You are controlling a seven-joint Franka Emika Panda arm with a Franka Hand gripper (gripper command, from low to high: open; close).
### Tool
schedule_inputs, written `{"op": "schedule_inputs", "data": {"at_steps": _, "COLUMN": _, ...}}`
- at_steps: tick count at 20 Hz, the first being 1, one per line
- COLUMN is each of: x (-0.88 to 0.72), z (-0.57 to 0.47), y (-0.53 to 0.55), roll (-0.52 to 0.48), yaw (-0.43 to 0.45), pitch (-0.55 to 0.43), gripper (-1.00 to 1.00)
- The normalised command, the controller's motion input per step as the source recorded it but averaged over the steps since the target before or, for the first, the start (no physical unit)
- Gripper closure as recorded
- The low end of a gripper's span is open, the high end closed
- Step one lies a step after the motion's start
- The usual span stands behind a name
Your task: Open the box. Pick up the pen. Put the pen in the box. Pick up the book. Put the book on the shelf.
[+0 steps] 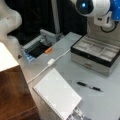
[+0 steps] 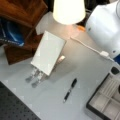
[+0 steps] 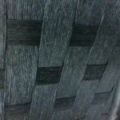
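Your box (image 1: 96, 53) stands open; the pen (image 1: 89, 86) lies untouched before it. The gripper isn't visible, so its state is unknown. Picking needs descent onto the pen.

Pale grey table (image 1: 105, 100) carries the box (image 1: 96, 53), lid open, at its far right edge; the pen (image 1: 89, 86) lies flat in front of it; the book (image 1: 57, 93) rests tilted on a metal stand (image 2: 35, 76); a white cable (image 1: 47, 65) crosses the middle
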Motion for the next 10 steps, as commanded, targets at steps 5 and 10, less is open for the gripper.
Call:
{"op": "schedule_inputs", "data": {"at_steps": 5, "x": 0.07, "z": -0.08, "y": 0.16, "roll": -0.151, "yaw": 0.042, "pitch": -0.108, "gripper": -1.00}}
{"op": "schedule_inputs", "data": {"at_steps": 10, "x": 0.10, "z": -0.08, "y": 0.14, "roll": -0.135, "yaw": 0.037, "pitch": -0.117, "gripper": -1.00}}
